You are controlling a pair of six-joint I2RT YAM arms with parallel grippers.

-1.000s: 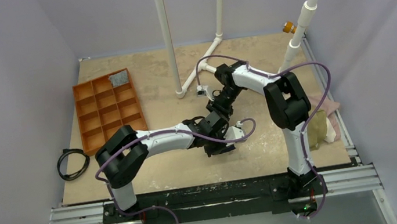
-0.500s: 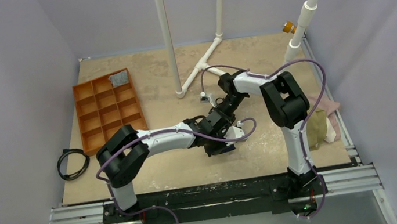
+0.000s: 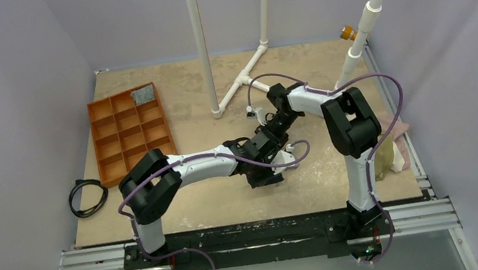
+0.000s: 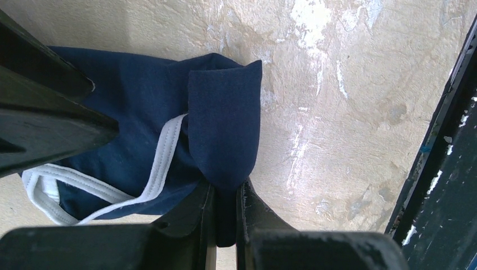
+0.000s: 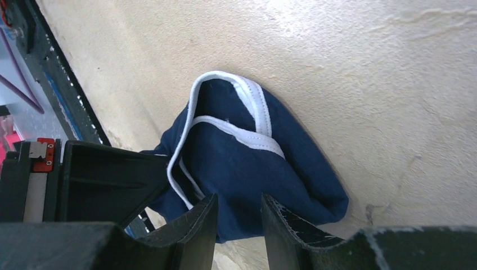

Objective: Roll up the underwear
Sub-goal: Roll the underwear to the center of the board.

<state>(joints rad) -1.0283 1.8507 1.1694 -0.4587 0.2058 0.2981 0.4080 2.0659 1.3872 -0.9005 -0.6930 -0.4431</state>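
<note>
Tray (image 3: 131,132) on the far left, orange and many-celled, with a scrap of grey cloth in one far cell; a coiled black cable (image 3: 87,196) lies nearer the edge. Neither has any part in the work.

Moving towards the middle of the table (image 3: 189,99), the two arms meet nose to nose. The left gripper (image 4: 225,194) is clenched on the underwear (image 4: 219,124), a doubled flap of navy cloth nipped tight between its jaws. The garment sits on the bare tabletop right under both wrists, a little nearer than the centre.

From where I stand it looks about half done. The cloth is gathered into a soft, lumpy bundle, one flap folded across the body and the white trim looping out loose on one side, but it is no tidy cylinder. I'd say the turning-over has begun and the tightening and finishing are left.

The right gripper (image 5: 239,205) comes in from the other side. Its jaws stand a little apart with the navy edge showing between them; whether they are biting the cloth or only hovering above it, I cannot tell.

At the far right edge lie an olive-green garment (image 3: 382,157) and a pale pink cloth (image 3: 397,128), well apart from the work.
</note>
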